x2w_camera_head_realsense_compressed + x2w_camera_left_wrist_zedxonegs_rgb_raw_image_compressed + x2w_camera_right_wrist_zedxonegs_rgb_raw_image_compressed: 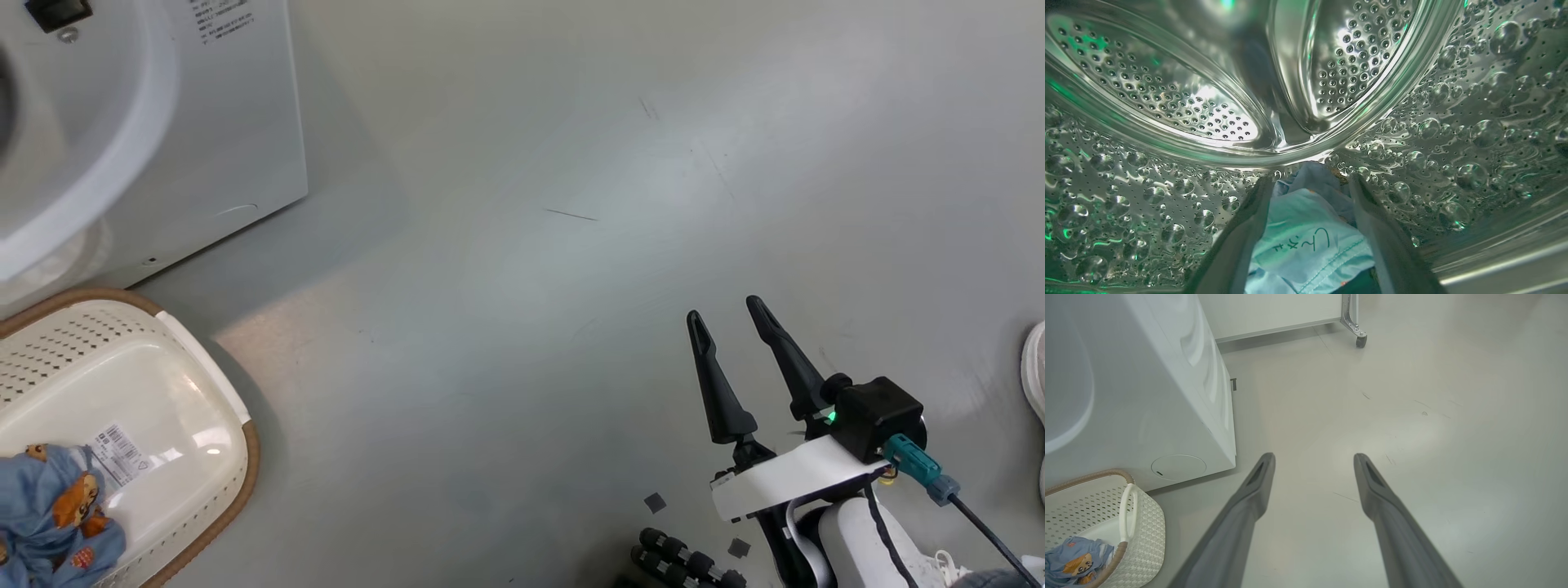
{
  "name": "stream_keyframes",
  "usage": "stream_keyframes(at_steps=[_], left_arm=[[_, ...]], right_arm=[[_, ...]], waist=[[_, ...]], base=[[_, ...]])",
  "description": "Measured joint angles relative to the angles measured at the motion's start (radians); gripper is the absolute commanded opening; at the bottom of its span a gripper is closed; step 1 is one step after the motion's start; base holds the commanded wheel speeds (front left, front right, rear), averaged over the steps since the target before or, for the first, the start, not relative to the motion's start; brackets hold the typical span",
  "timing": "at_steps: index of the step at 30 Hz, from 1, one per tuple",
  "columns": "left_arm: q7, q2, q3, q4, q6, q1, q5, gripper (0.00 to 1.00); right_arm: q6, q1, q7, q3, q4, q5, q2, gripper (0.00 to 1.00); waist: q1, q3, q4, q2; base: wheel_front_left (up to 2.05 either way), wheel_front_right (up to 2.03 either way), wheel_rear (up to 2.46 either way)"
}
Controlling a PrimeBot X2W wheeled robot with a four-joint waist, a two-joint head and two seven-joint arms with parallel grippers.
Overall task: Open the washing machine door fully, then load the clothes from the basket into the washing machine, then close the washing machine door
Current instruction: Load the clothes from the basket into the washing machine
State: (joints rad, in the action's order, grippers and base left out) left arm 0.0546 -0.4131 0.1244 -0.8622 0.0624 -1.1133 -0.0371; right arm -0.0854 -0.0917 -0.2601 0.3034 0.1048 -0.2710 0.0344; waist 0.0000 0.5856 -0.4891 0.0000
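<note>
Left pincer (1310,179) is released inside the drum (1453,143) of the washing machine (237,122); a pale blue garment (1306,241) lies between its 2 fingers, lower part cut off at the picture's edge; whether the fingers touch it is hard to tell. Right pincer (723,308) hangs released over the floor (522,245), well apart from the basket (163,392); bear-printed clothes (49,506) lie inside the basket, partly cut off.

Pale grey floor (531,327), the basket (214,487) and the washing machine (245,122) on it.
</note>
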Motion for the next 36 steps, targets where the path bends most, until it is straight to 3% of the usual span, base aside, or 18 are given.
stream_keyframes(at_steps=[7,16,26,36], left_arm=[[-0.049,0.063,0.006,-0.041,0.018,0.011,-0.015,1.00],[-0.110,0.201,-0.033,-0.063,0.016,0.074,-0.029,1.00],[-0.183,0.287,-0.030,-0.035,-0.046,0.160,-0.091,1.00],[-0.283,0.367,-0.016,0.005,-0.063,0.377,-0.137,1.00]], right_arm=[[0.000,-0.008,0.000,-0.037,0.011,0.027,0.000,1.00],[-0.002,-0.035,0.000,-0.108,0.030,0.073,0.002,1.00],[-0.006,-0.022,0.000,-0.169,0.046,0.089,0.016,1.00],[-0.011,0.048,0.000,-0.206,0.065,0.106,0.030,1.00]], waist=[[0.0000,-0.045,0.048,0.0000],[0.0000,-0.117,0.142,0.0000],[0.0000,-0.193,0.275,0.0000],[0.0000,-0.294,0.372,0.0000]], base=[[0.00,0.00,0.00],[0.00,0.00,0.00],[0.00,0.00,0.00],[0.00,0.00,0.00]])
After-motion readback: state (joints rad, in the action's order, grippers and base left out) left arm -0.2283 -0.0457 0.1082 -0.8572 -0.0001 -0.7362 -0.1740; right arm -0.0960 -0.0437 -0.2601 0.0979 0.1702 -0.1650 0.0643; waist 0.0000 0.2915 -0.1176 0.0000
